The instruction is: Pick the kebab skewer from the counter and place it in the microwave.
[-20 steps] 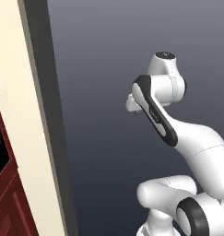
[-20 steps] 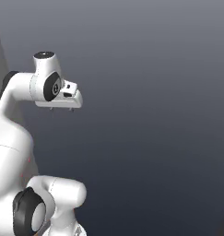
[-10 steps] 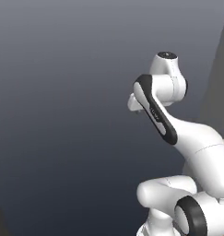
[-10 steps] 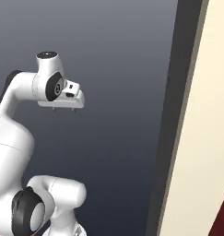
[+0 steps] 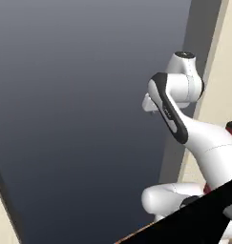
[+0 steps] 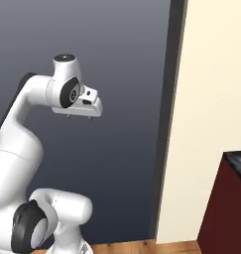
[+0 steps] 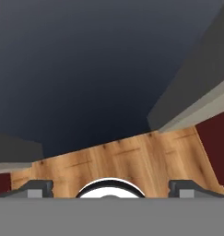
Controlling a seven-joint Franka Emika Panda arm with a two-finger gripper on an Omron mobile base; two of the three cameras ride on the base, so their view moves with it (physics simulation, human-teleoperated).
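My gripper (image 6: 80, 117) hangs in the air from the raised white arm, facing down in front of a tall dark grey panel (image 6: 117, 49). Its two dark fingertips (image 7: 36, 186) stand far apart in the hand view, open with nothing between them. A corner of the black counter (image 6: 238, 159) shows at the far right over a red cabinet front (image 6: 226, 213). The kebab skewer and the microwave are out of view.
A cream wall (image 6: 211, 99) stands right of the grey panel (image 5: 79, 119). Wooden floor (image 7: 132, 161) lies below the hand, with a red cabinet front (image 7: 217, 138) at its right edge. A black slab (image 5: 198, 221) cuts across the lower right of the left base view.
The whole picture has shifted in both base views, so the base has moved: the grey panel slid left, and the cream wall and counter corner came in from the right. The arm has swung a little to the right.
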